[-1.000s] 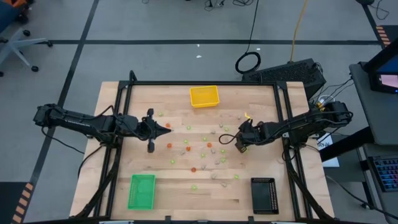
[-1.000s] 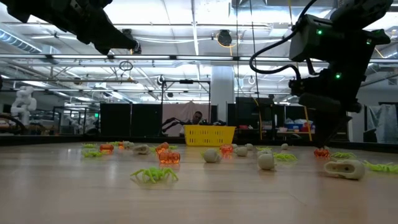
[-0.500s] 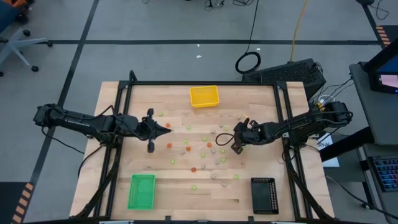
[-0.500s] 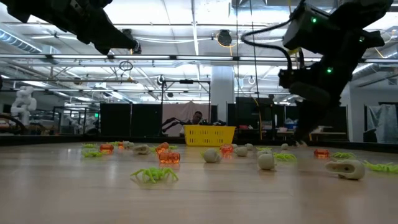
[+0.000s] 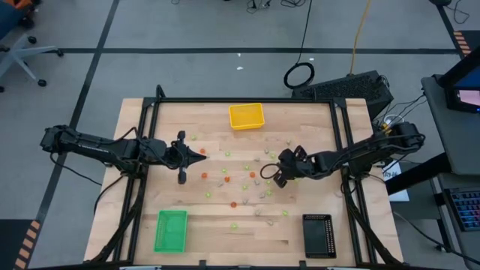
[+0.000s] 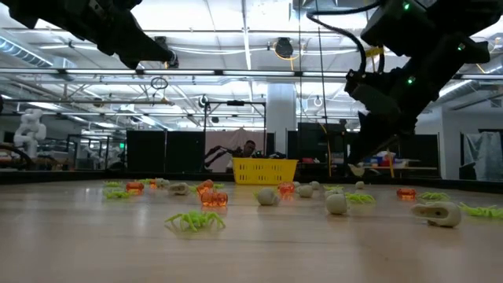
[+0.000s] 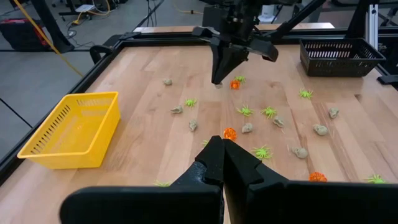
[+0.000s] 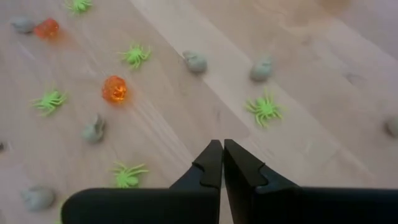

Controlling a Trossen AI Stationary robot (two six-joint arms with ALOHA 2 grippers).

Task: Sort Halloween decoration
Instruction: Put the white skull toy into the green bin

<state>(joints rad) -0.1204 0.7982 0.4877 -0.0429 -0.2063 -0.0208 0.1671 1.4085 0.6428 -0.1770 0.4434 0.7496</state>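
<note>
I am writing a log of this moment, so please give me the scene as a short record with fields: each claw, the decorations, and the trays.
left claw: shut, empty, held above the table's left half
right claw: shut on a small beige-grey piece, over the scattered pieces right of centre
decorations: orange, light green and beige-grey pieces spread over the table's middle; none visibly in a tray
yellow tray: at the far edge, centre
green tray: at the near left
black tray: at the near right
</note>
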